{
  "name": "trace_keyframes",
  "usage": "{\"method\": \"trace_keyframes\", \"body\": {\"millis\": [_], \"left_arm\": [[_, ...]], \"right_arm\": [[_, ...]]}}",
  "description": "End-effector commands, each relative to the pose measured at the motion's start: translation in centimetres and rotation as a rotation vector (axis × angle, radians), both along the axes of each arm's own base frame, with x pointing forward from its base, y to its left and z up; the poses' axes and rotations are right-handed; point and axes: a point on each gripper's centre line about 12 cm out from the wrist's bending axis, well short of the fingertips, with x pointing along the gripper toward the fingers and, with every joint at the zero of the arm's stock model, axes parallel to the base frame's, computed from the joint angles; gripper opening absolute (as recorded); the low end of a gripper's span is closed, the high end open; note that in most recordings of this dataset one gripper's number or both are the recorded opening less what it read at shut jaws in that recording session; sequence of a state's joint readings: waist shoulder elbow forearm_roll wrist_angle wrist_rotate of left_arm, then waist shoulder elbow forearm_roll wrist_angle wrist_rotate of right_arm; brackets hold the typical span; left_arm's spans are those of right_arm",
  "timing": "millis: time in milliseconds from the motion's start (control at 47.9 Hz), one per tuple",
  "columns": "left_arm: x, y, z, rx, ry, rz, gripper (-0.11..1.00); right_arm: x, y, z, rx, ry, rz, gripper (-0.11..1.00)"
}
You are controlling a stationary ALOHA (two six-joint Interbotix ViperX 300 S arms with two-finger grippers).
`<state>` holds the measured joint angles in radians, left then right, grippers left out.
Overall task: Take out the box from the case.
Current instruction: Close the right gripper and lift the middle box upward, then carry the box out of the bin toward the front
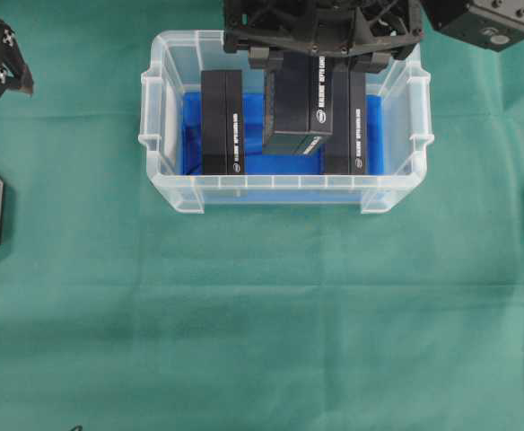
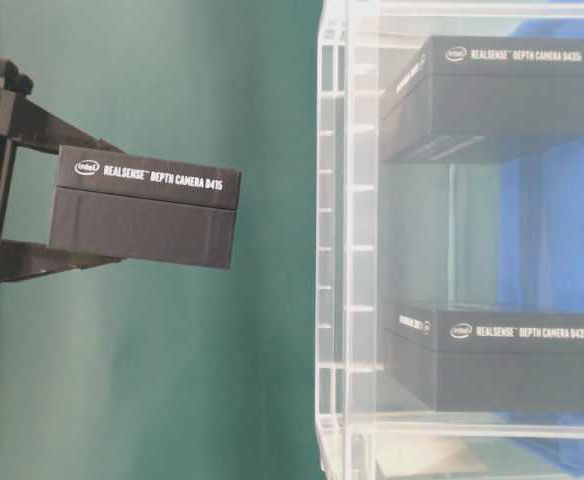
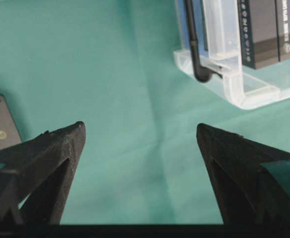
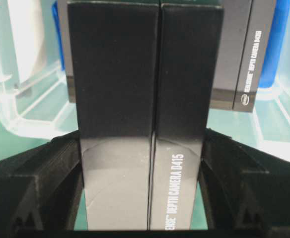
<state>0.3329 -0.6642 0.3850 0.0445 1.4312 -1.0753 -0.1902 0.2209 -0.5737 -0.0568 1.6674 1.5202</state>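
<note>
Right now my right gripper has its two black jaws pressed on the long sides of a black RealSense D415 box, one jaw on each side, so the box cannot slip. In the right wrist view the box fills the middle of the frame and sticks straight out from the jaws. I hold it by its flat sides because they give the jaws the most to push on.

In the table-level view the held box sits at the left of the frame, with green cloth all around it and a clear gap between it and the wall of the case on the right. So I judge the box is lifted out past the rim, not resting on anything. From overhead it shows at the top middle of the frame, above the case's blue floor.

Two more black boxes stay inside the case. One stands at the left side and one at the right side. They stand apart, and that left room for my jaws to come down around the middle one.

My left gripper has its jaws wide apart and holds nothing. It hangs over bare green cloth, with a corner of the case at the upper right of its view. I keep it off to the side so it does not get in the way.

I think the box next needs a spot on the cloth, away from the case.
</note>
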Motion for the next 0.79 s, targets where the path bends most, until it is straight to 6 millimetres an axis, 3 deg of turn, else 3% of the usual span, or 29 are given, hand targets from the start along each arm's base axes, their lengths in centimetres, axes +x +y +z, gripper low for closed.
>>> {"method": "trace_keyframes", "body": {"millis": [0,418,773], "left_arm": [[0.0,0.0,0.7,0.012,-0.022,0.000,0.94],[0.0,0.0,0.5,0.011,-0.017,-0.002,0.94],[0.0,0.0,0.6,0.011,-0.019,-0.002,0.94]], "right_arm": [[-1.3,0.4,2.9,-0.018,-0.076,0.007,0.66],[-1.1,1.6,2.9,-0.018,-0.076,0.036,0.66],[-0.5,6.0,2.8,0.003,-0.079,0.084,0.66]]}}
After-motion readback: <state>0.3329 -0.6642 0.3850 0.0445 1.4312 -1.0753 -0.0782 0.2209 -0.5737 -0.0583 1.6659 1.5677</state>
